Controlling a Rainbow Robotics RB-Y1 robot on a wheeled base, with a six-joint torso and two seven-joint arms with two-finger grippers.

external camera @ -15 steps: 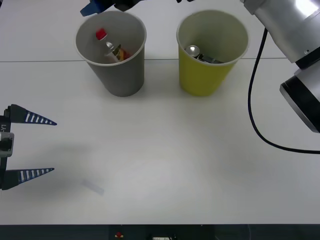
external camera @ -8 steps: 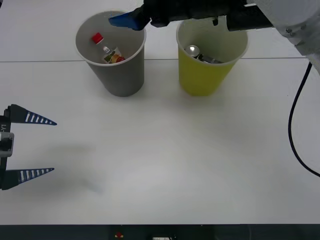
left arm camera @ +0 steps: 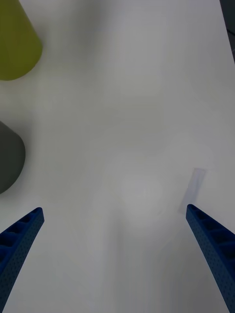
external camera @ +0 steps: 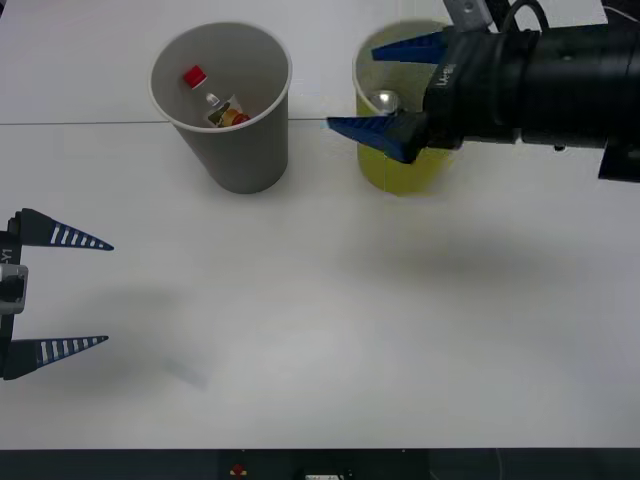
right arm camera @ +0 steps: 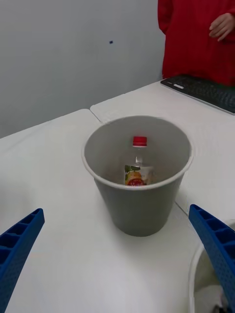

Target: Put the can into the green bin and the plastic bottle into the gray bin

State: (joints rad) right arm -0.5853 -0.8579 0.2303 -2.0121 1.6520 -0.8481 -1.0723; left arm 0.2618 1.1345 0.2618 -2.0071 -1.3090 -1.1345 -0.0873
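The plastic bottle (external camera: 215, 100) with its red cap lies inside the gray bin (external camera: 240, 155) at the back left; the right wrist view looks down on the plastic bottle (right arm camera: 136, 168) in the gray bin (right arm camera: 139, 215). The can (external camera: 384, 100) shows its silver end inside the green bin (external camera: 395, 170), partly covered by my right arm. My right gripper (external camera: 385, 88) hangs open and empty over the green bin's left rim. My left gripper (external camera: 75, 292) rests open at the table's left edge.
A keyboard (right arm camera: 205, 90) lies on the table beyond the gray bin. The green bin (left arm camera: 14, 44) and gray bin (left arm camera: 7, 156) sit at one edge of the left wrist view. A small clear tape strip (left arm camera: 195, 183) lies on the table.
My right gripper has drawn back from above the gray bin to above the green bin. The bottle has settled lower in the gray bin. The left arm is still.
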